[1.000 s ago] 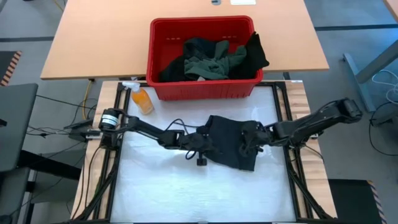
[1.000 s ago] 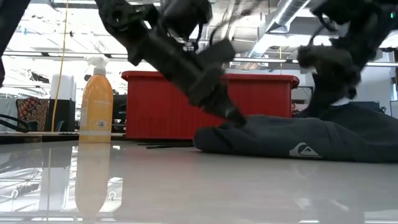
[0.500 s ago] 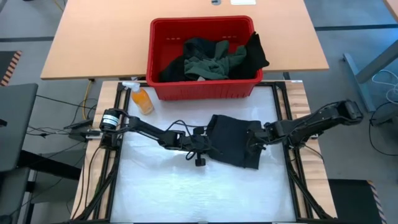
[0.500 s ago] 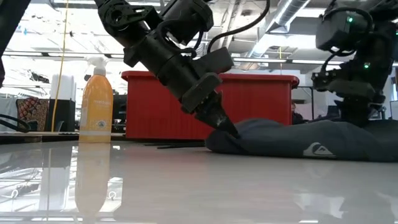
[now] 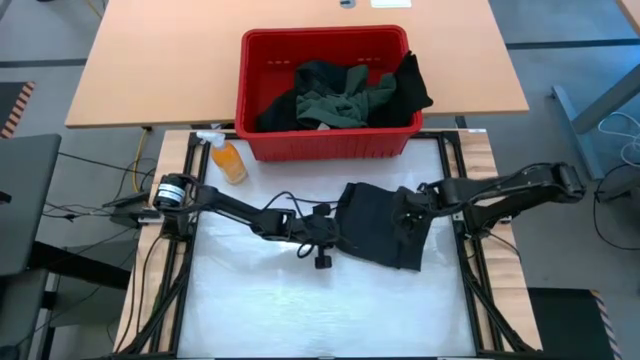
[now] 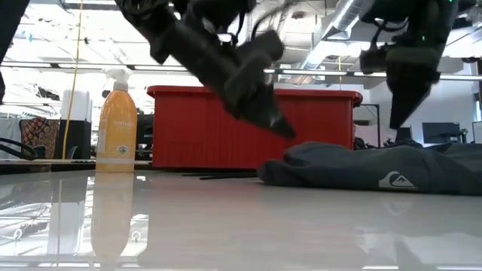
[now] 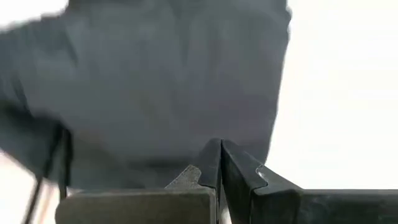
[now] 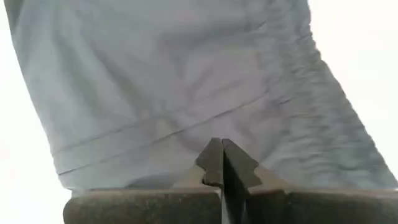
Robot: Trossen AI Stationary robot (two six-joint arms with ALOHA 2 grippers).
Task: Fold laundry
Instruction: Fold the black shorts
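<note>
Both arms hover, clenched and empty, over a folded black garment.
Left gripper just beside its edge, right gripper above; smoothing presses should stay gentle.

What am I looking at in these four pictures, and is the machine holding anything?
It is a robot with two dark arms working at a white table. One picture looks down from above, one looks level across the tabletop, and two come from cameras on the wrists. A folded black garment lies on the table. Behind it stand a red basket of dark clothes and an orange spray bottle. The left gripper hangs just above the garment's edge and the right gripper over its other side. Both are shut and hold nothing.
</note>
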